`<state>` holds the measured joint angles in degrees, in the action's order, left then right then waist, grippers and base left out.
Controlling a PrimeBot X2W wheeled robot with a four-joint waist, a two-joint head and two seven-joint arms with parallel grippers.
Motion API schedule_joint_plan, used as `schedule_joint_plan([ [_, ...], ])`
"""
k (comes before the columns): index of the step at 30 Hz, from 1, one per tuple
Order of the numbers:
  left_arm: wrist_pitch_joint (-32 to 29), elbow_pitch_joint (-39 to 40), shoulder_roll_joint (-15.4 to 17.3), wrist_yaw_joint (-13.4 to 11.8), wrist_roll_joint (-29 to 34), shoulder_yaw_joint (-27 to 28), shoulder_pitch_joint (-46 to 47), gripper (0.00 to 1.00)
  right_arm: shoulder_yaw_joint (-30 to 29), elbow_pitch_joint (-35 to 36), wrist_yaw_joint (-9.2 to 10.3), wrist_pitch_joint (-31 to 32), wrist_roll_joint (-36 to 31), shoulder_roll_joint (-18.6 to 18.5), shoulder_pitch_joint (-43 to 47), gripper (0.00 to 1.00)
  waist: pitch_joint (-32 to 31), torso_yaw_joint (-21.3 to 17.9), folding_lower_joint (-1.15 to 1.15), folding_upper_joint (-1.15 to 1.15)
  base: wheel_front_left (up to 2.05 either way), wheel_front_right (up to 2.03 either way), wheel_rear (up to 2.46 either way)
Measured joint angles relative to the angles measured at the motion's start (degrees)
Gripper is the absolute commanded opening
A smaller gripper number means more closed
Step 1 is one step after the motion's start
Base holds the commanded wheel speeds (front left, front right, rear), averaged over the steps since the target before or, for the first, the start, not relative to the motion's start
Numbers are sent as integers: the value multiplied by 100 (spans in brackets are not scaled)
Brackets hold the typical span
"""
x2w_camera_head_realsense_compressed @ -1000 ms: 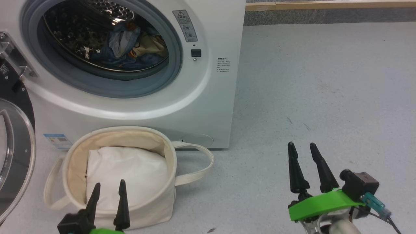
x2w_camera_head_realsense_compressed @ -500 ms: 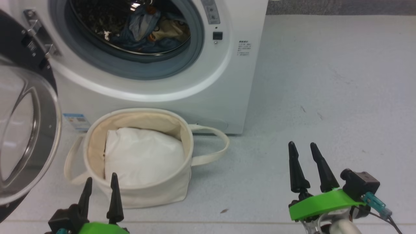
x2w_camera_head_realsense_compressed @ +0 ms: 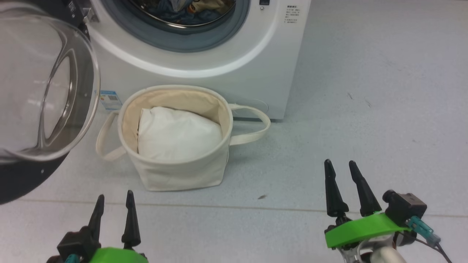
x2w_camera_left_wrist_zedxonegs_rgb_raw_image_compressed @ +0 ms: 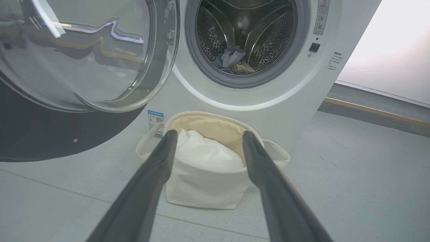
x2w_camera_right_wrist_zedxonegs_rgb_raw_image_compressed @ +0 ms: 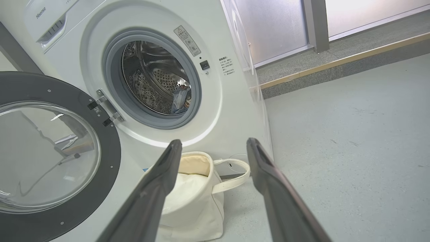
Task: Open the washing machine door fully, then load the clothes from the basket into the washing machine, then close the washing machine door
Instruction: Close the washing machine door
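Clothes lie in a small crumpled heap at the bottom of the drum of the washing machine. They are blue cloth with touches of orange-brown, soft and light, and would give under a pinch on any raised fold. Loading looks done: the basket, on the floor just in front of the machine, holds a plain white bundle and no printed garment that I can see.

What remains seems to be the washing machine door, which stands wide open to the left on its hinge. It should handle as a stiff, fairly weighty thing. Its glossy black rim is likely slippery, and the bulging clear glass bowl is best left alone. A push on the rim at the edge farthest from the hinge looks the surest contact.

The left gripper hangs over the floor just short of the basket, and the right gripper well off to the basket's right. Both have their fingers spread with nothing between them.

The right wrist view takes in much of the door's ring, the hinge brackets and the detergent drawer. The left wrist view looks straight into the perforated drum. The head view cuts the porthole at its top edge, leaving a strip of cloth.
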<state>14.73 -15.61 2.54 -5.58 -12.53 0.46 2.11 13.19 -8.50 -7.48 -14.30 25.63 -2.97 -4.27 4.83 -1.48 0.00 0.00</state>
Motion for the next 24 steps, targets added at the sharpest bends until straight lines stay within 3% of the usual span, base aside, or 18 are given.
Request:
schedule_joint_plan([
  [9,-1,0,1,-55,31,-110,10,100,-148,-3,0,0,-100,-2,-1,100,40,137,0,0,-93,93,0],
  [24,-1,-22,-1,-149,13,-280,44,100,53,13,0,0,-144,-1,-6,100,-30,807,1,0,-2,2,0],
])
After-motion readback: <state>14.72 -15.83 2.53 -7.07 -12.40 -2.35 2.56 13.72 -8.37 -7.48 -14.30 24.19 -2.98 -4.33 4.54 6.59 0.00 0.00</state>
